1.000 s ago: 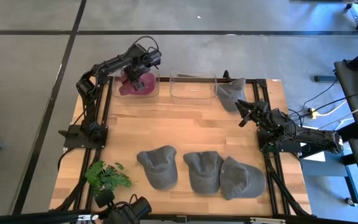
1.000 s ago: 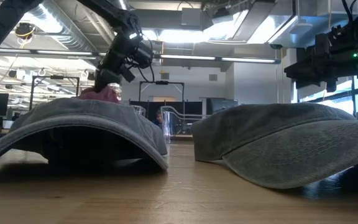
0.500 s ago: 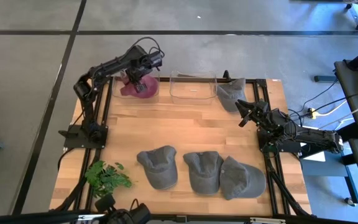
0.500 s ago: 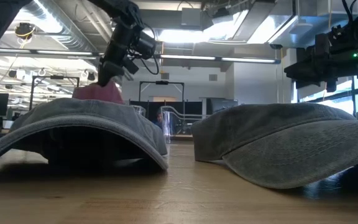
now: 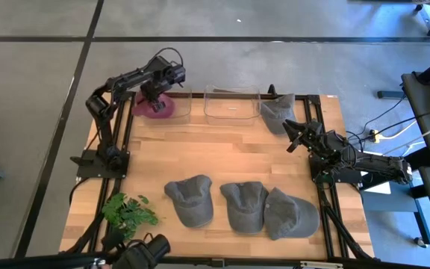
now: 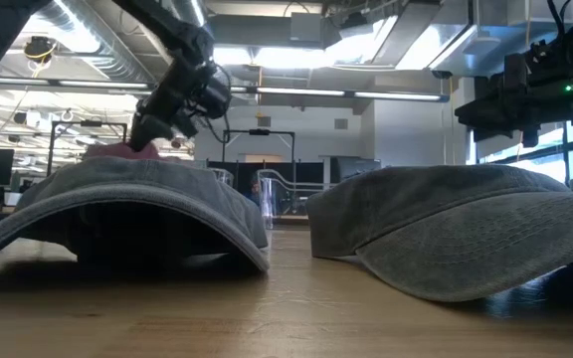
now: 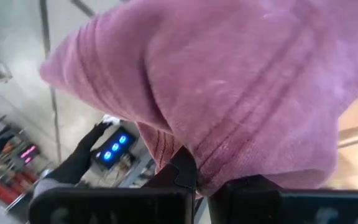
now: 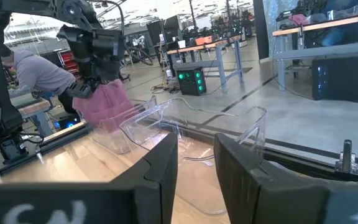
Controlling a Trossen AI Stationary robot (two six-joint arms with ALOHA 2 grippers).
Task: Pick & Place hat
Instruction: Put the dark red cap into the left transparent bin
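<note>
Between the clamped fingers of the left gripper (image 5: 155, 96) hangs the pink hat (image 5: 154, 107), over the left clear bin (image 5: 179, 104). Beside it, the second clear bin (image 5: 231, 104) holds nothing visible. Right gripper (image 5: 293, 137) waits at the table's right edge, jaws slightly apart.

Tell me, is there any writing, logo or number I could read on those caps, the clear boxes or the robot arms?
None can be read.
The pink hat in the left gripper, the grey caps and the clear bins show no print.
Blue lights on a box behind form no readable characters.
</note>
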